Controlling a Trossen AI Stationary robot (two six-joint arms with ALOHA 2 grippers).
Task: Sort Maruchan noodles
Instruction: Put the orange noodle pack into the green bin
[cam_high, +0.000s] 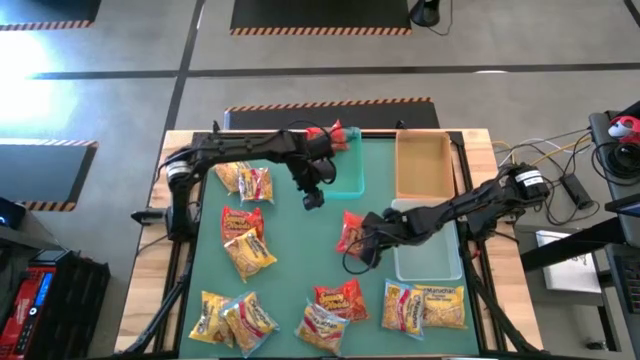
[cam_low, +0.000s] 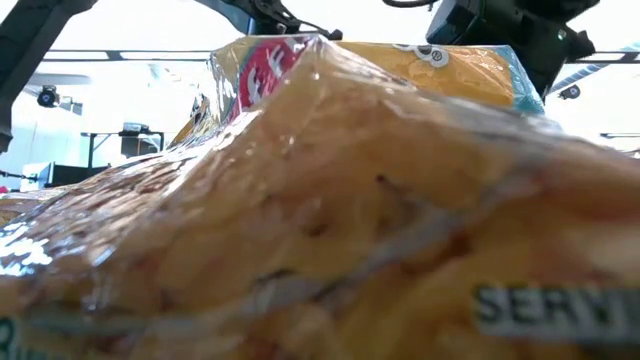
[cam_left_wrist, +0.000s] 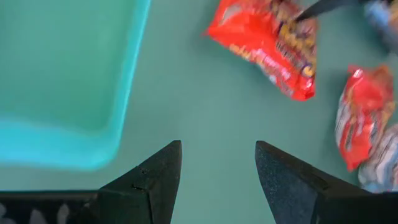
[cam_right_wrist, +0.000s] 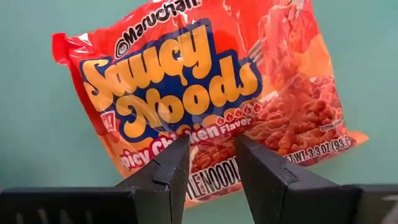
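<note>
Right end effector hovers parted over one red crinkly ramen packet – perhaps touching; left end effector open beside one teal plastic tray.

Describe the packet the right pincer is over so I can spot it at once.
Find the clear tray on the mat's right side. Just left of it lies a red packet, alone mid-mat under the right pincer. It reads "Saucy Noods"; the other red packets lie elsewhere.
</note>
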